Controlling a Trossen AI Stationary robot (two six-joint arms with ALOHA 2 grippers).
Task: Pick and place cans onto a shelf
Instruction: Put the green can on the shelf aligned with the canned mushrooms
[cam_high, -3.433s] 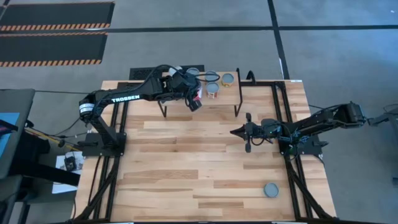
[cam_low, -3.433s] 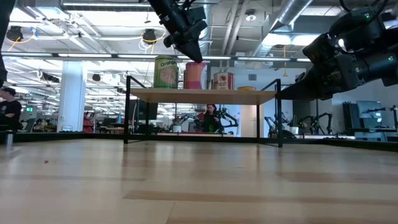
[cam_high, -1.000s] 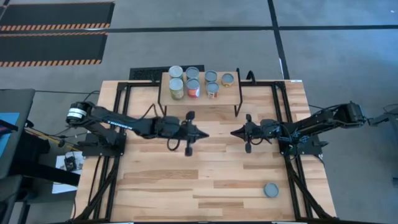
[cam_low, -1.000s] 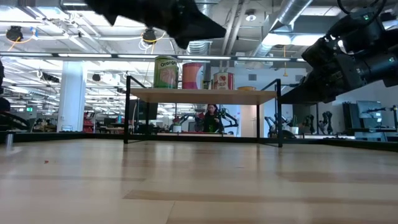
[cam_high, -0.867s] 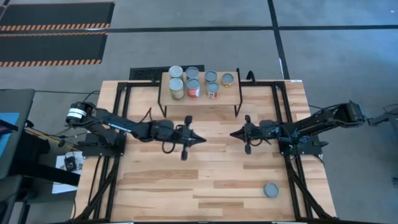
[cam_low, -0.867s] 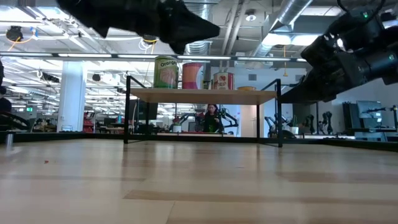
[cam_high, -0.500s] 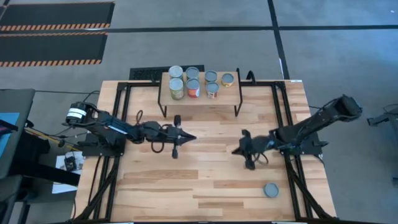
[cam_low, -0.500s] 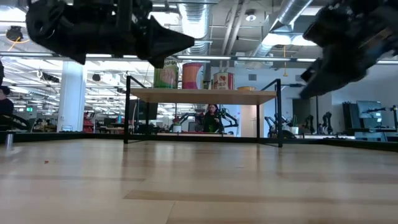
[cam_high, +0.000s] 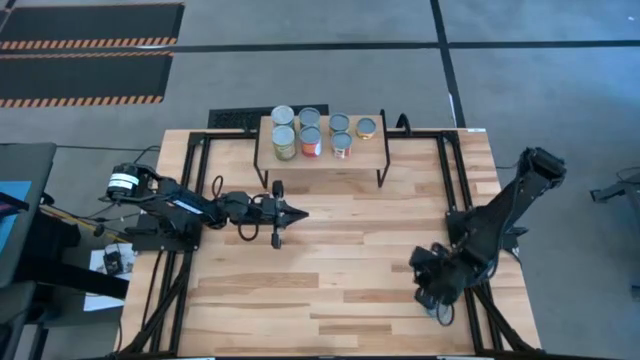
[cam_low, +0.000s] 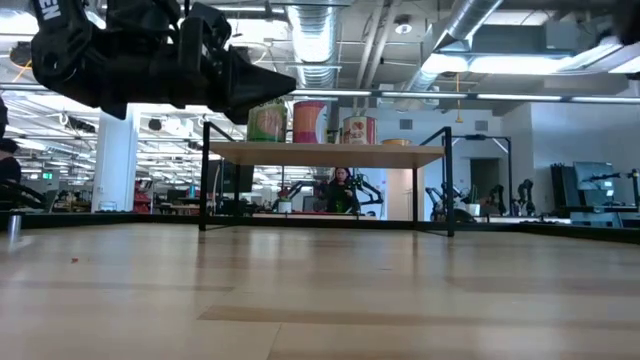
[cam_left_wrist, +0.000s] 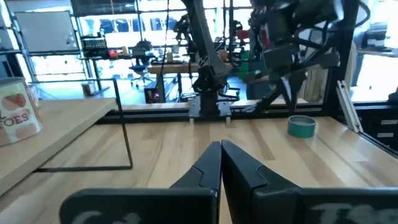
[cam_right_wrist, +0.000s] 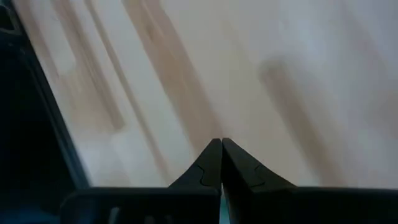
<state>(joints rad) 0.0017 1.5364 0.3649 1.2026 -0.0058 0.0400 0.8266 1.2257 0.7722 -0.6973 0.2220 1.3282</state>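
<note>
Seven cans stand upright in two rows on the small light-wood shelf (cam_high: 322, 155) at the table's far middle, among them a yellow-green one (cam_high: 285, 143) and a red-orange one (cam_high: 311, 142). One low teal can (cam_left_wrist: 303, 126) stands on the tabletop near the near right corner. My right gripper (cam_high: 435, 290) hangs over it, shut and touching nothing, and hides most of it in the high view. My left gripper (cam_high: 302, 213) is shut and empty above the table's left middle, pointing toward the right edge.
The shelf's thin black legs (cam_low: 205, 190) stand on the tabletop in front of the far edge. Black frame rails (cam_high: 470, 290) run along the table's left and right sides. A person sits in the room beyond the table (cam_low: 340, 190).
My left gripper has drawn back from the shelf toward the table's middle and shut. My right gripper has swung from the table's right middle toward the near edge, tipped downward, and now hangs over the teal can on the table. The cans have not moved.
</note>
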